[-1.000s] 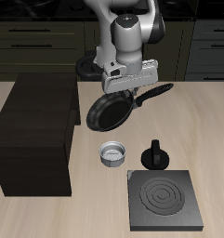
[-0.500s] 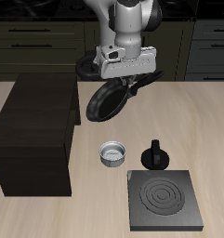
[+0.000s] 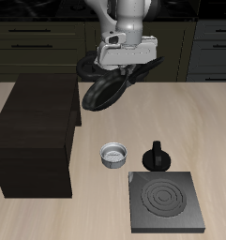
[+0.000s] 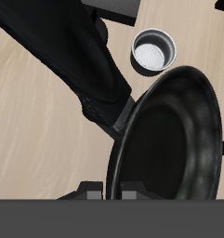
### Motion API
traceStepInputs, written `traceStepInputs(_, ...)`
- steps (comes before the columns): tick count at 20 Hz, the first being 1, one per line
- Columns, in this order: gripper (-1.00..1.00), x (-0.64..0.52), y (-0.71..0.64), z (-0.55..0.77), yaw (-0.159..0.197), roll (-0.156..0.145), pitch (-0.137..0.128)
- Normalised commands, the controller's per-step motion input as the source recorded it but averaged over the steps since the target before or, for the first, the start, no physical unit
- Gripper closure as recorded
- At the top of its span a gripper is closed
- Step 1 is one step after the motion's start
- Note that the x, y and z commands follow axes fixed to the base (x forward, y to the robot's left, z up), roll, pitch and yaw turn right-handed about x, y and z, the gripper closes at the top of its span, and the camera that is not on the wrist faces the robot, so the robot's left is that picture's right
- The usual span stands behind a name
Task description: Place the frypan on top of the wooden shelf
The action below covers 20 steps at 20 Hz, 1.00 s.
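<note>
The frypan [image 3: 102, 92] hangs in the air, tilted steeply, beside the back corner of the wooden shelf [image 3: 35, 131] and above the level of its flat top. My gripper [image 3: 131, 71] is shut on the rim of the pan's bowl, near where the handle joins it. In the wrist view the frypan [image 4: 169, 130] fills much of the frame, its long handle [image 4: 72, 60] running away from it over the table. Only a little of the shelf is in the wrist view, at its edge.
A small grey pot [image 3: 114, 155] [image 4: 151, 50] stands on the table below the pan. Beside it is a black knobbed piece [image 3: 158, 156]. A square black stove plate [image 3: 165, 204] with a spiral burner lies near the front edge. Dark drawer cabinets [image 3: 30, 37] line the back.
The gripper has lifted the frypan higher and carried it back and toward the shelf. The pan now tilts more steeply than a second ago.
</note>
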Motion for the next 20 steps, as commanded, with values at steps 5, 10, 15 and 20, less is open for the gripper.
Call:
traceStepInputs(5,1.0,0.02,0.04,0.25,-0.008,-0.001,-0.028)
traceStepInputs(10,1.0,-0.06,0.13,0.28,-0.019,0.029,-0.022)
traceStepInputs(15,1.0,-0.08,0.17,0.35,-0.01,0.016,-0.042)
traceStepInputs(20,1.0,0.01,0.16,0.18,-0.018,0.007,-0.001)
